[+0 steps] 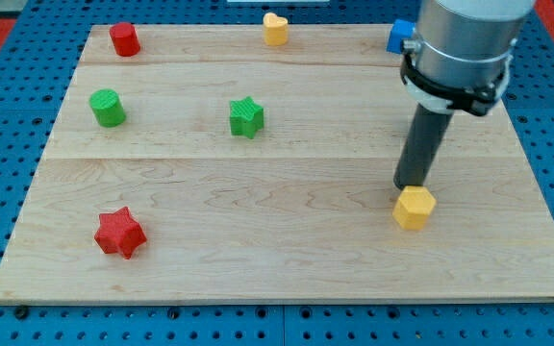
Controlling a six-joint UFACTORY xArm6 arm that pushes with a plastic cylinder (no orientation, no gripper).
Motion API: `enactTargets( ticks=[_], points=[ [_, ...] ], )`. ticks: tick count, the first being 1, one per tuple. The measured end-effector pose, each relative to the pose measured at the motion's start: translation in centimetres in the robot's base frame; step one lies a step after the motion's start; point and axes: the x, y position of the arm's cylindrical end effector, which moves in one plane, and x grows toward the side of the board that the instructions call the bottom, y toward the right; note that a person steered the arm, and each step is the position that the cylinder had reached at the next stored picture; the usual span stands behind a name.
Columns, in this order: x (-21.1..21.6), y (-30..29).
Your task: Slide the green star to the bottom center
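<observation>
The green star [246,117] lies on the wooden board [287,259], a little left of centre in the upper half. My tip [413,185] is at the view's right, far from the star, right behind the top edge of a yellow hexagonal block [414,208]; I cannot tell if they touch. The rod rises from there to the grey arm body at the top right.
A green cylinder [108,108] sits left of the star. A red cylinder [124,39] is at the top left, a yellow heart-like block [275,29] at top centre. A blue block [399,37] is partly hidden behind the arm. A red star [119,233] lies at the bottom left.
</observation>
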Motion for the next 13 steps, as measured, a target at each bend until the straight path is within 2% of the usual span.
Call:
enactTargets(
  ticks=[1, 2, 4, 5, 6, 7, 8, 9, 10, 11, 12, 13],
  points=[
    [0.9, -0.5],
    [-5.6, -0.6],
    [-16.2, -11.4],
    [-13.1, -17.2],
    [-6.8, -15.8],
    [-11.5, -15.8],
    [-14.3, -22.2],
    [-10.0, -22.0],
    [-9.7, -18.7],
    [-11.8, -16.7],
    [-8.2, -16.0],
    [-5.4, -17.9]
  ],
)
